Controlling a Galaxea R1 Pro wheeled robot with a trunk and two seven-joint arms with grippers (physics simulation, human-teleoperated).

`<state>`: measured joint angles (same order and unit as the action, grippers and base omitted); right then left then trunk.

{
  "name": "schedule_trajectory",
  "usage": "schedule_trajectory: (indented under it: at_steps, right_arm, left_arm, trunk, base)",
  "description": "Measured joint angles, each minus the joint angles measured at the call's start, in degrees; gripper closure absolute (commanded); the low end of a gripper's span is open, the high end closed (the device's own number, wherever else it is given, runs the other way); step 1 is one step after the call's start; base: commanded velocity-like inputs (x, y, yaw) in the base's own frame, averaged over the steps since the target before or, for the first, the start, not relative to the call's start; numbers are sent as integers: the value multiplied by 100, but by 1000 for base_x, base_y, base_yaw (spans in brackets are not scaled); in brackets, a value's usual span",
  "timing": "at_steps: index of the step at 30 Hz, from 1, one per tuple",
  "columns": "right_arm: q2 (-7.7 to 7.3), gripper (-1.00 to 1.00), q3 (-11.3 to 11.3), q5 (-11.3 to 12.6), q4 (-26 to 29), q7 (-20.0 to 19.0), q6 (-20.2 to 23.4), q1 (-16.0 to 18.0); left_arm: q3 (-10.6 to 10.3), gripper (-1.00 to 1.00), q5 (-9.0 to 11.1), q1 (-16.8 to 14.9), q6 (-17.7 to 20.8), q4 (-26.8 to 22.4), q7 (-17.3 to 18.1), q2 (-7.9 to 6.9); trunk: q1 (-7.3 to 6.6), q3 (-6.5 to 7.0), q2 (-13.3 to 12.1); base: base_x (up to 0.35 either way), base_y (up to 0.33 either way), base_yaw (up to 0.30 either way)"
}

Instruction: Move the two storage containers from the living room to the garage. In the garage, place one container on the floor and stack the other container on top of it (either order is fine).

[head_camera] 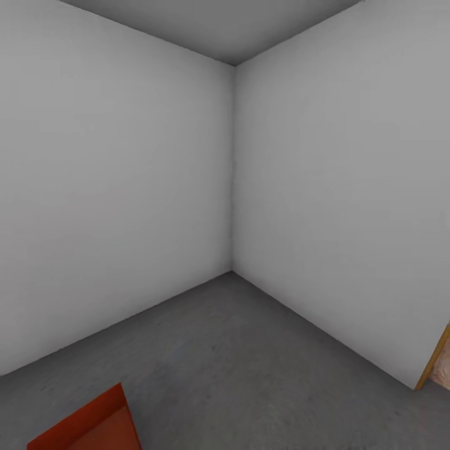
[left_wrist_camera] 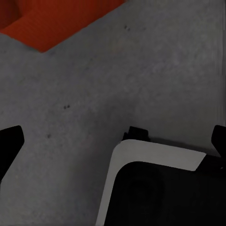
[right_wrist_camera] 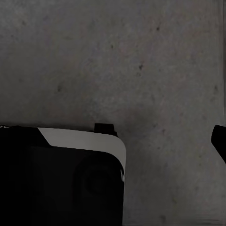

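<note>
At the lower left of the head frame, one red-orange storage container (head_camera: 94, 425) sits on the grey concrete floor (head_camera: 250, 369) of the garage, white walls (head_camera: 112, 187) meeting in the corner beyond, both wrist views showing dark tool tips spread apart above bare concrete.

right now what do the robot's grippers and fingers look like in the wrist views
In both wrist views the fingers are plain black: the left fingers and the right fingers show as dark, angular tips with no markings. Each view also shows a black, rounded robot body part with a white edge band.
</note>
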<state>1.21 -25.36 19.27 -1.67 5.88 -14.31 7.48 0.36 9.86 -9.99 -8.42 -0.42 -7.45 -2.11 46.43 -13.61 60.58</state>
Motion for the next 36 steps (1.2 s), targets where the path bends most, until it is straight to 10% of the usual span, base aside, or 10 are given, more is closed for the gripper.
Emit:
schedule_trajectory:
  at_steps: [36]
  right_arm:
    - [-11,-100,6,0,0,-6,0,0]
  left_arm:
    - [0,-100,0,0,0,-1,0,0]
  trunk:
    - [0,-39,0]
  base:
    - [0,0,-271]
